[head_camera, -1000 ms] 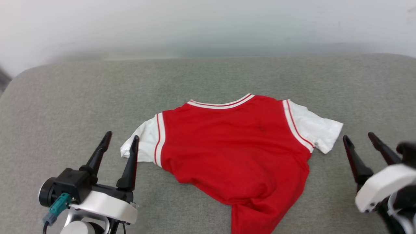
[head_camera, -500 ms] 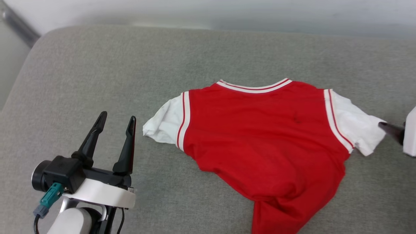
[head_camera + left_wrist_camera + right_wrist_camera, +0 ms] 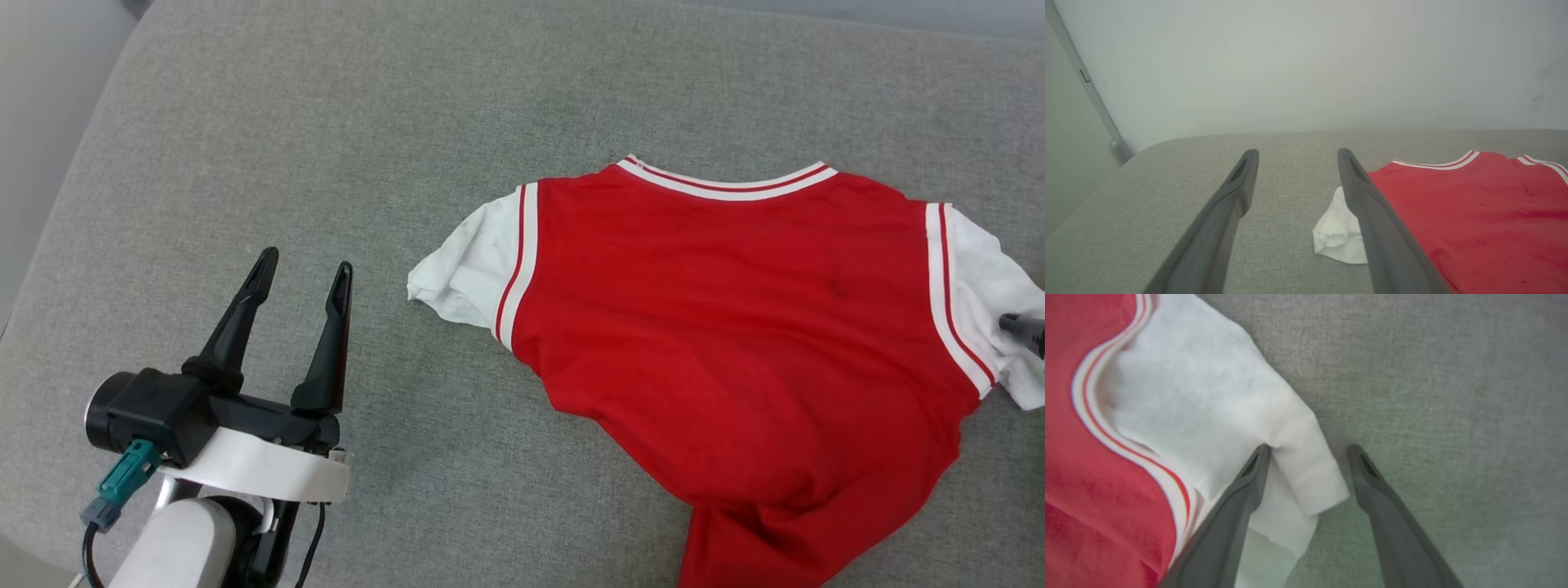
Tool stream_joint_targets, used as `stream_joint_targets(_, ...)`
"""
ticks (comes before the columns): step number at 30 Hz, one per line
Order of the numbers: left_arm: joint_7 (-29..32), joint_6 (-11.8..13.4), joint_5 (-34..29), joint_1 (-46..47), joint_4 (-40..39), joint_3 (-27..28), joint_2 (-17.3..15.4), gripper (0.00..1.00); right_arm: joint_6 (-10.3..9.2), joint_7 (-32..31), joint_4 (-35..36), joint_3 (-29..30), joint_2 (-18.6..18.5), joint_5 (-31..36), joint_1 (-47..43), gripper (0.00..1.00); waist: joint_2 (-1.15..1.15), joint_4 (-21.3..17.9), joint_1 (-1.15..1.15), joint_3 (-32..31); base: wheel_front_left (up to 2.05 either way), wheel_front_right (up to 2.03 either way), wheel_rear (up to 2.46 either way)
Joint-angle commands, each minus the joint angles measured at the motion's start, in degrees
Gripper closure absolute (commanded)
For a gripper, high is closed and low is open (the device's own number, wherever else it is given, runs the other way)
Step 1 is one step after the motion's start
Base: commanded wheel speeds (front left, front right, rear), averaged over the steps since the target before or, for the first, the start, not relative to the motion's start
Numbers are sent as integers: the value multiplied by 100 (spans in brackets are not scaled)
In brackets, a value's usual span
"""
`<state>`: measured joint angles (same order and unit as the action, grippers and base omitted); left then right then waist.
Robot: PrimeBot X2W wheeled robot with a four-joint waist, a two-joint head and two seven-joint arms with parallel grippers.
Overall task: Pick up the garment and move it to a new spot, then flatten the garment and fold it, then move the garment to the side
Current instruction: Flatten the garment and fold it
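The garment [image 3: 735, 343] lies on the grey cushion [image 3: 326, 122] with its plain red side up. The collar points away from the robot and the lower part is bunched toward the near edge, so I judge that the flattening is not yet done.

The right gripper [image 3: 1309, 448] is spread wide, with the cuff of the right sleeve [image 3: 1208, 396] between its fingers. One finger is over the white cloth and the other over the bare cushion. This looks like the set-up for pinching the sleeve edge, a good corner for lifting the shirt. Nothing is grasped yet.

The left gripper [image 3: 306, 261] is also spread wide and empty. It is near the left sleeve [image 3: 465, 261] but apart from it.

In the head view I see most of the shirt and a dark fingertip at the right sleeve. The right wrist view, being close, shows how the cuff sits between the fingers, though I cannot tell whether they press on the cloth. The left wrist view adds the pale wall [image 3: 1306, 61] behind the cushion.
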<state>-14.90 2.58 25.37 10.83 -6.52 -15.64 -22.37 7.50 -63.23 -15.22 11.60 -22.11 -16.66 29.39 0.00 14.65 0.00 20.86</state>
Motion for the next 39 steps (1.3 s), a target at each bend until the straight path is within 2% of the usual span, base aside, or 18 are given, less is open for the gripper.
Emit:
stream_joint_targets(1,-40,-18,-34,74,-6,26,29,0,-2,62,-152,-114,62,-71,-153,0,0,48,0,67,0,0,0)
stream_joint_targets(6,-41,-54,-2,84,18,59,-39,0,-1,258,-371,-479,66,-142,-309,0,0,9,0,120,0,0,0)
stream_joint_targets(7,-40,-55,7,86,26,67,-54,0,0,303,-401,-549,59,-173,-329,10,0,-12,0,117,0,0,0)
stream_joint_targets(8,-36,-57,12,91,39,73,-74,0,1,345,-430,-601,54,-205,-340,58,0,-39,0,105,0,0,0)
stream_joint_targets(9,-12,-65,16,102,51,71,-94,0,2,408,-432,-643,38,-256,-339,100,0,-66,0,90,0,0,0)
stream_joint_targets(15,388,-161,138,272,223,78,-278,0,-4,782,-183,-778,-296,-528,-376,100,0,-310,0,-107,0,0,0)
stream_joint_targets(18,848,-340,405,484,393,91,-429,0,-3,874,102,-848,-400,-684,-473,100,0,-488,0,-176,0,0,0)
stream_joint_targets(20,1308,-527,646,662,562,117,-624,0,-3,900,322,-897,-415,-773,-497,100,0,-637,0,-181,0,0,0)
stream_joint_targets(21,2128,-755,883,1019,799,-16,-974,0,-3,907,617,-957,-411,-842,-534,100,0,-837,0,-152,0,0,0)
stream_joint_targets(24,3029,-888,1296,1365,962,-218,-1194,0,-3,883,875,-1037,-369,-882,-535,100,0,-992,0,-96,0,0,0)
stream_joint_targets(27,3935,-949,1569,1716,1067,-495,-1451,0,-2,836,1080,-1138,-274,-900,-475,100,0,-1111,0,-13,0,0,0)
stream_joint_targets(32,4979,-990,1708,2299,1347,-910,-1708,0,-2,797,1299,-1302,-202,-937,-325,100,0,-1254,0,141,0,0,0)
stream_joint_targets(39,5717,-998,1699,2932,1938,-1237,-1852,0,-2,811,1426,-1462,-184,-940,-194,100,0,-1399,0,349,0,0,0)
